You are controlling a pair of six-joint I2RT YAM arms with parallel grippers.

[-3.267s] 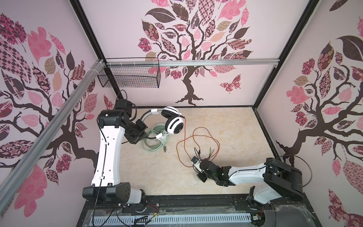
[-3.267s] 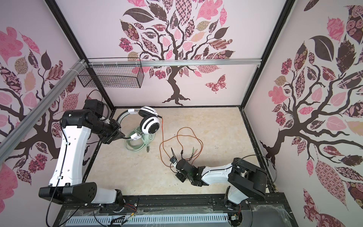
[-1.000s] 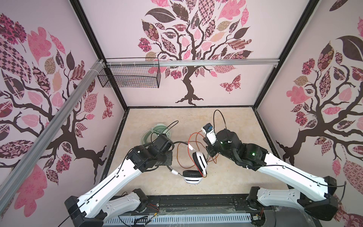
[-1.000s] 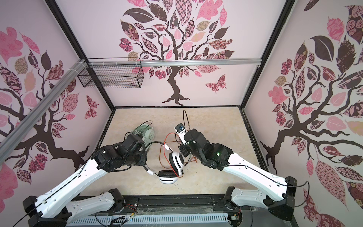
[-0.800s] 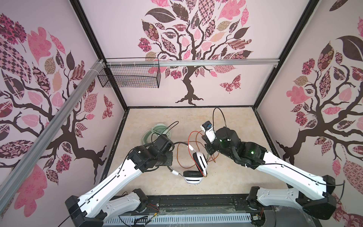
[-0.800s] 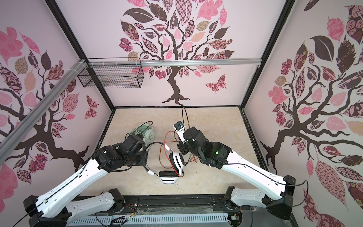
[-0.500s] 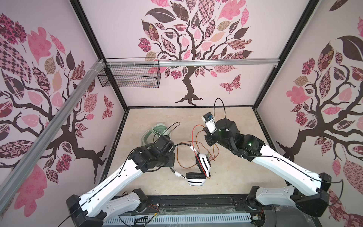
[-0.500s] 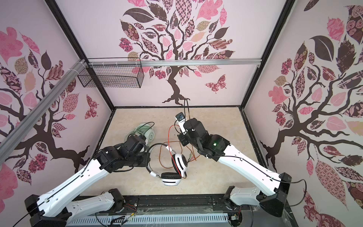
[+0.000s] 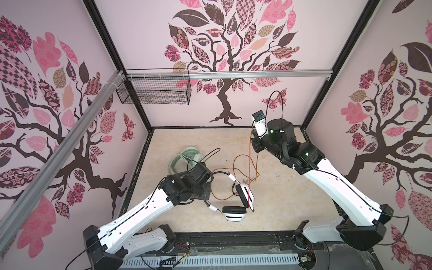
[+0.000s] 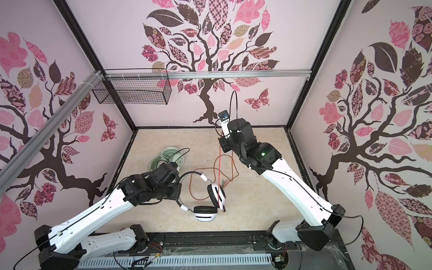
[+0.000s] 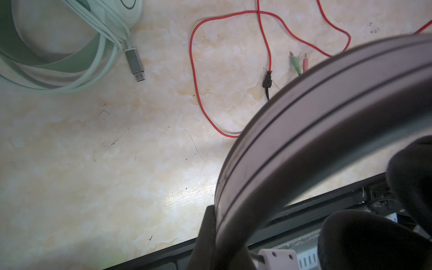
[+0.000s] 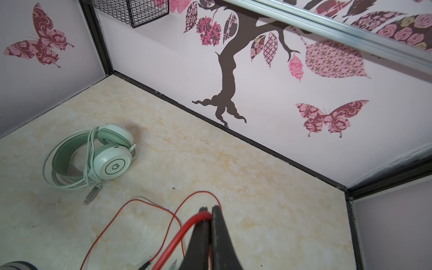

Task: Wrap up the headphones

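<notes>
My left gripper is shut on the black headband of the white and black headphones, holding them above the floor near the front. My right gripper is raised toward the back and shut on their orange-red cable. The cable runs taut down to an ear cup, with slack loops on the floor. The mint-green headphones lie at the back left, their pale cable coiled around them.
A black wire basket hangs on the back wall at the left. The green and pink jack plugs and a grey USB plug lie on the marbled floor. A black rail borders the front.
My right gripper has risen and moved toward the back right with the orange-red cable, pulling it straight. The left gripper has shifted the white and black headphones slightly right.
</notes>
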